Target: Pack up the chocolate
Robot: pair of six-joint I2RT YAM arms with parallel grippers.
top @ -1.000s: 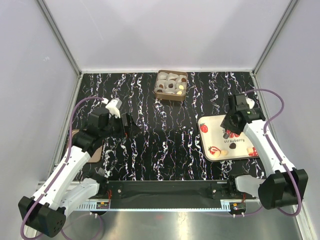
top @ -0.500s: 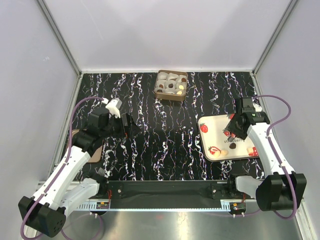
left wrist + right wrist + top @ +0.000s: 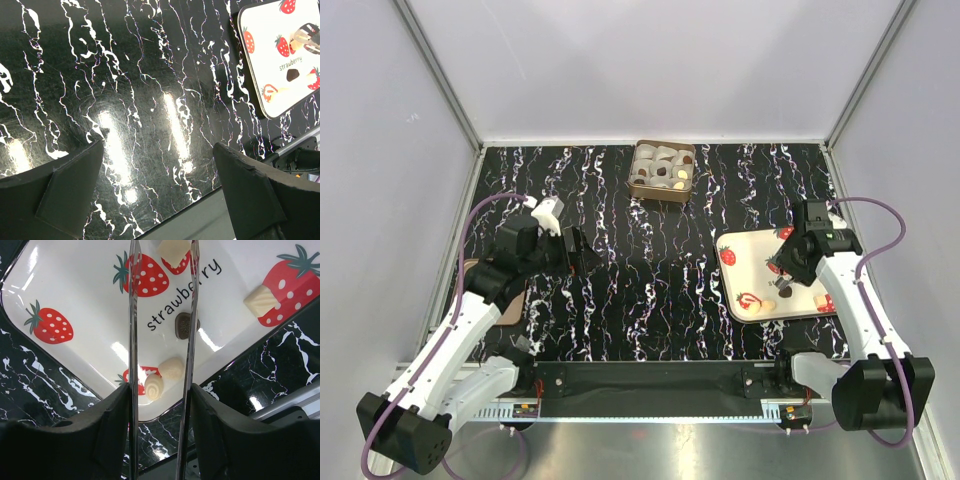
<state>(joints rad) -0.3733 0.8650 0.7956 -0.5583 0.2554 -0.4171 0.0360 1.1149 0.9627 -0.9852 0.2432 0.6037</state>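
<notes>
Several chocolates lie on the white strawberry-print tray at the right. The right wrist view shows a dark brown one, a cream block, a round cream one, a swirled cream one and a cream piece. My right gripper hovers over the tray, part open, holding metal tongs. The tong blades stand apart, with the cream piece between their tips. My left gripper is open and empty over the bare table at the left.
A brown box with white paper cups, some holding chocolates, stands at the back centre. A brown flat object lies under my left arm at the table's left edge. The tray also shows in the left wrist view.
My right gripper with the tongs has moved nearer and a little right, over the tray's middle. The left arm has not moved.
</notes>
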